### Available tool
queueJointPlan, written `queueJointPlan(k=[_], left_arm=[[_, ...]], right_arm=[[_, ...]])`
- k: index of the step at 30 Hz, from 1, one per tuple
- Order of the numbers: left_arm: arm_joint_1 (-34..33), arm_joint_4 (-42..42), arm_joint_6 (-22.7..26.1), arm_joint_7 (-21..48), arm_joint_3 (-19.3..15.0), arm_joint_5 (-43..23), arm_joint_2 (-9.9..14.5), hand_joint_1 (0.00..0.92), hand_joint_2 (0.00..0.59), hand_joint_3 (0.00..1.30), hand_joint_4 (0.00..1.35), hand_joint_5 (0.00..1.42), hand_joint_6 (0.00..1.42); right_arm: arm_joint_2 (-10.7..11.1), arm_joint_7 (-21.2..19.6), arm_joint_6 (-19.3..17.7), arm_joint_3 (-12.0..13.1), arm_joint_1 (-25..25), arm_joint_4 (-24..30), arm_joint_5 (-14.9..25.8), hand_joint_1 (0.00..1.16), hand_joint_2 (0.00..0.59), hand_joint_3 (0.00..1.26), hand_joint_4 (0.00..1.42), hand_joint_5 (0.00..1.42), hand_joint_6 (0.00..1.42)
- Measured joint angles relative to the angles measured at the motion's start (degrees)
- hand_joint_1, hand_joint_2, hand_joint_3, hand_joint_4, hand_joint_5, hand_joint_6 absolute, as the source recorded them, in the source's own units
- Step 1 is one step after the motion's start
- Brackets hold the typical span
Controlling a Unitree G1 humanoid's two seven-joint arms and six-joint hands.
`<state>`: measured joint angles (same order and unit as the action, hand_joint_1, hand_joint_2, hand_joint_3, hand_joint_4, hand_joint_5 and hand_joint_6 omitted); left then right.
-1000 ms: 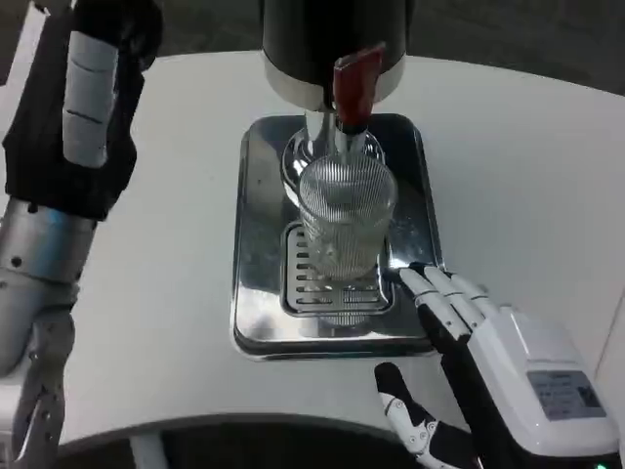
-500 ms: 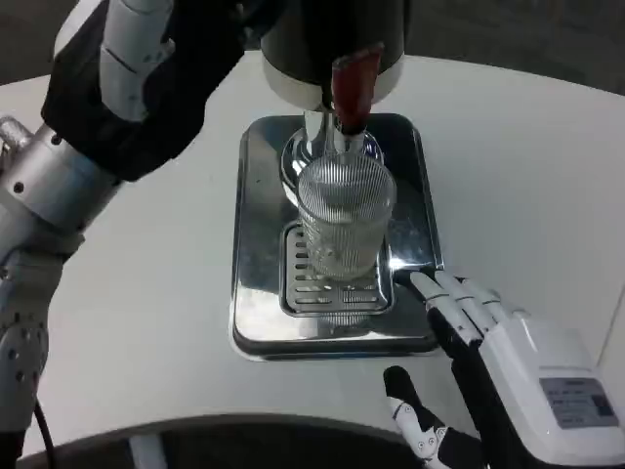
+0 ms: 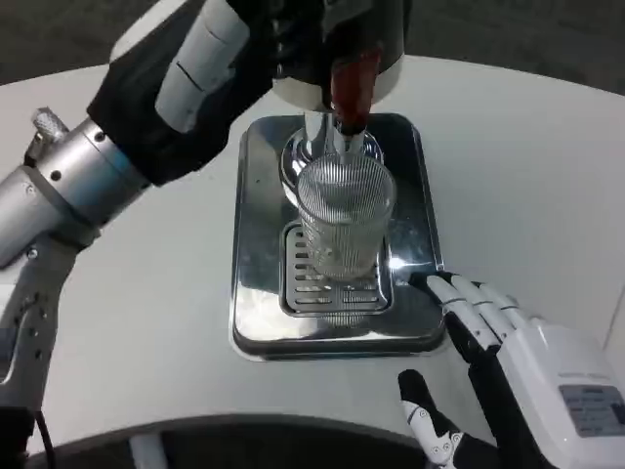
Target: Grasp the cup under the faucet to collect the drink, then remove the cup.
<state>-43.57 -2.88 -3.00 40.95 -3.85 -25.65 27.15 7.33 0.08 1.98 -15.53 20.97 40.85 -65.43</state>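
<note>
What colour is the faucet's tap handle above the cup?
Dark red; the tap handle shows in the head view, directly above the clear ribbed cup.

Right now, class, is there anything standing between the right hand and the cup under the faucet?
Nothing visible does. The right hand lies open at the tray's near right corner, fingers toward the cup; between them is only bare tray and grate.
</note>
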Motion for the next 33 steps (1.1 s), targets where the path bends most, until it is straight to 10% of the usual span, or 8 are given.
queueJointPlan(k=[33], left_arm=[[1.09, -1.63, -8.39, 5.52, 2.85, 11.22, 2.56, 0.0, 0.075, 0.0, 0.0, 0.04, 0.02]], right_arm=[[-2.02, -0.03, 0.37, -0.66, -1.5, -0.43, -0.31, 0.53, 0.493, 0.17, 0.13, 0.15, 0.23]])
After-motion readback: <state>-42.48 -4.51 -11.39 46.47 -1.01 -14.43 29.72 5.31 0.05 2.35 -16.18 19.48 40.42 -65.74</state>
